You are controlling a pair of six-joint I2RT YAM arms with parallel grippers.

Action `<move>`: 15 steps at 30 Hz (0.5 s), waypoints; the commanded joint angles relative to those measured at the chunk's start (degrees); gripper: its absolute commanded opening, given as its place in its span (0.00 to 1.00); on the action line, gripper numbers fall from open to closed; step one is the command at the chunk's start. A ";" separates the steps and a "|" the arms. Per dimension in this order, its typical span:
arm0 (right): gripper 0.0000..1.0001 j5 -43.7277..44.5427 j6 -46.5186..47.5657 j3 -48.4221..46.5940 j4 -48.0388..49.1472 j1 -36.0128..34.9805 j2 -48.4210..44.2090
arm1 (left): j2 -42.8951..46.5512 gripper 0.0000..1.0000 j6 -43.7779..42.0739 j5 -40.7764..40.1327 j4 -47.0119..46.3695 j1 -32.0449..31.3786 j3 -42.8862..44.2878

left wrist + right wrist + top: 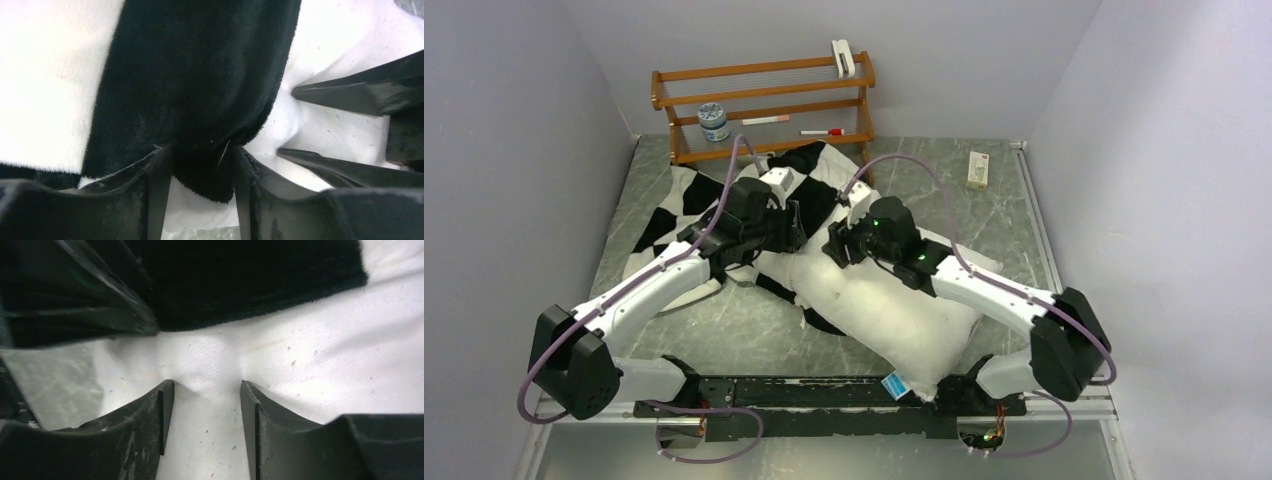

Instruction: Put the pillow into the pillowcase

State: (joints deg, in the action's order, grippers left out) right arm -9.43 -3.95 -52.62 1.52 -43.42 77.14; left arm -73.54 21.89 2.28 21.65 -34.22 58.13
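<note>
- Checkered plush of the pillowcase [686,195] lies spread over the far left of the desk [724,335], and its open edge meets the far end of the pillow [894,320] at mid-desk.
- From there the white cushion stretches to the near right edge, nearly all of it outside, so I judge the stuffing barely begun.
- Left gripper [202,150]: jaws partly apart with the black hem filling the gap. I cannot tell whether it is clamped.
- Right gripper [206,385]: jaws parted over a pucker of pillow cloth, holding nothing.
- Left to do: draw the case down the pillow's whole length.
</note>
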 commanded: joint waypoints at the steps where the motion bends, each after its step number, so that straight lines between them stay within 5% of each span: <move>1: 0.46 8.04 0.52 4.99 8.79 0.11 5.75 | -2.98 0.39 0.94 -2.19 -6.38 -0.24 -2.92; 3: 0.36 6.74 -3.12 6.70 12.98 0.37 7.71 | -3.69 0.17 1.14 -0.28 -6.28 -0.77 -2.00; 5: 0.33 3.37 -9.59 7.73 16.88 2.04 9.56 | -3.13 0.06 1.12 0.64 -4.91 -2.93 0.23; 15: 0.31 1.14 -22.38 12.40 24.98 5.35 9.03 | 2.13 0.05 12.78 1.59 -4.30 -19.09 3.85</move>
State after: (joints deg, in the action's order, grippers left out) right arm -9.37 -21.87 -42.39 25.10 -38.74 85.52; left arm -73.91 26.98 -0.05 20.12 -48.58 61.87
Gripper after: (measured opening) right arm 0.321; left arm 0.057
